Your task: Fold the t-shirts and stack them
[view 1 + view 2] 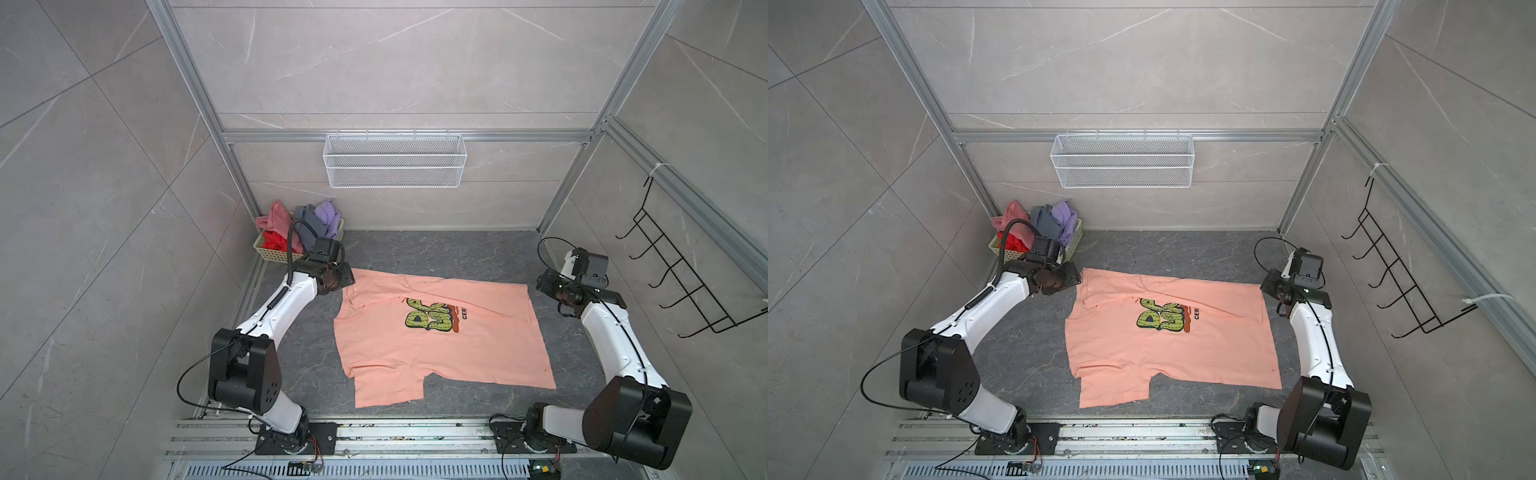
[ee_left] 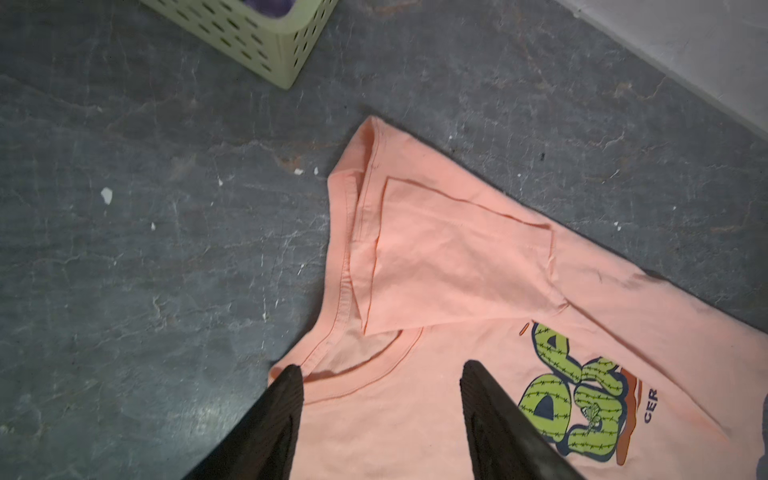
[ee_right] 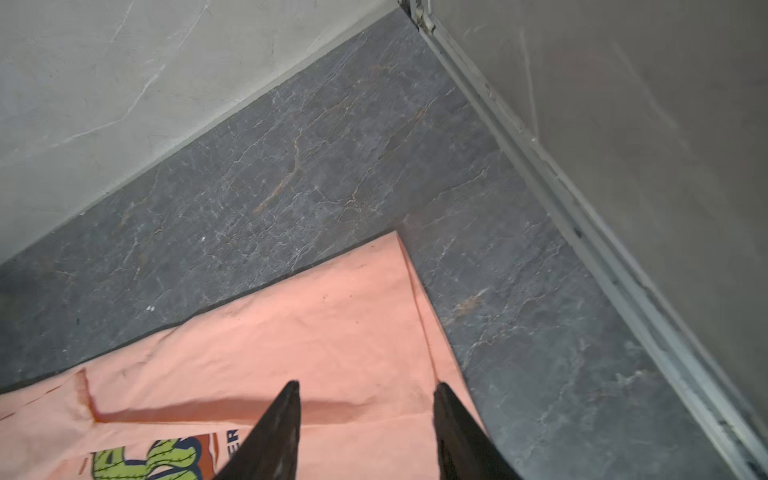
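1. Both top views give me the whole layout. The peach t-shirt (image 1: 440, 340) lies spread on the dark table (image 1: 436, 249), graphic (image 1: 430, 321) up, with its far side folded over onto the chest. One sleeve sticks out well back from both sets of fingers, and neither wrist cam catches it.
2. Also only from above: the pink shirt (image 1: 276, 218), red shirt (image 1: 275, 241), grey shirt (image 1: 306, 226) and lavender shirt (image 1: 328, 216) are heaped in the basket (image 1: 261, 248) just behind the left wrist. The left wrist cam only gets a basket corner with a sliver of purple inside.
3. The top views don't really show me the fingers, since they're tucked under the wrists. That's wrist cam territory.
4. Left gripper (image 2: 382, 365): the fingers (image 2: 278, 424) are spread well apart with nothing pinched. The collar (image 2: 365, 375) sits in the gap between them. One tip is at the collar's outer edge and the other is over the chest just beside the graphic. The folded-over flap lies just beyond the tips. I can't tell if the tips actually touch the cloth.
5. Right gripper (image 3: 366, 383): the fingers (image 3: 270, 436) are also apart and holding nothing. There's plain peach cloth between them, and one tip lines up with the hem seam. The shirt's corner lies beyond the tips, with bare table past it.
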Robot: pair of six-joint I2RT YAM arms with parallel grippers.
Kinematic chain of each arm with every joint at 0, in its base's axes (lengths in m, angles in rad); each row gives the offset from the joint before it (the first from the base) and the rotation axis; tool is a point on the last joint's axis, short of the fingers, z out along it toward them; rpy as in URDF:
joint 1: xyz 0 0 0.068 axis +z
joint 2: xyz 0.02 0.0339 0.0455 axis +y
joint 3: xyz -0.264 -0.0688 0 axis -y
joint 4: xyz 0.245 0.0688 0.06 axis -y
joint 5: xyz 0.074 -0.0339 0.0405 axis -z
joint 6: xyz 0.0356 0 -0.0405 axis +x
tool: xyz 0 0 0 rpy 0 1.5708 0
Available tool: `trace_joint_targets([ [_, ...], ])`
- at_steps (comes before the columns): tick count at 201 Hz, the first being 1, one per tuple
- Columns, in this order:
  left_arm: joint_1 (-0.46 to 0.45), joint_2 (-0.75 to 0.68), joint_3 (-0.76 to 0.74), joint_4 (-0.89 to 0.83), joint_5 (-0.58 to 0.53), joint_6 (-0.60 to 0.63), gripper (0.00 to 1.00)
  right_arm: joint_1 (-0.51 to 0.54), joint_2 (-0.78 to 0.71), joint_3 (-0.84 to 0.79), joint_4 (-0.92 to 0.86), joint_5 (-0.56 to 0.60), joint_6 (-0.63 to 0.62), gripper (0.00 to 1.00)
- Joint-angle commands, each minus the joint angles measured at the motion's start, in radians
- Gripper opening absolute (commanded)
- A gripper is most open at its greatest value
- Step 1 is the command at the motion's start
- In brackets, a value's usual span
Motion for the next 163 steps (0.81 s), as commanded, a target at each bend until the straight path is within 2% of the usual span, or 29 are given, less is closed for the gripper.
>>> trace_joint_targets([
  [1, 0.002, 0.116, 0.059, 0.002, 0.043, 0.026, 0.61, 0.004, 0.029, -0.059, 0.078, -0.103, 0.162, 0.53],
  [31, 0.001, 0.282, 0.155, 0.055, 0.103, 0.034, 0.54, 0.020, 0.079, -0.115, 0.147, -0.144, 0.251, 0.53],
  [62, 0.002, 0.403, 0.228, 0.088, 0.078, 0.031, 0.52, 0.029, 0.088, -0.146, 0.128, -0.128, 0.270, 0.52],
  [112, 0.005, 0.468, 0.235, 0.169, 0.049, 0.042, 0.49, 0.029, 0.056, -0.169, 0.093, -0.119, 0.266, 0.52],
  [163, 0.007, 0.522, 0.247, 0.221, 0.101, 0.056, 0.42, 0.030, 0.055, -0.168, 0.074, -0.112, 0.268, 0.51],
])
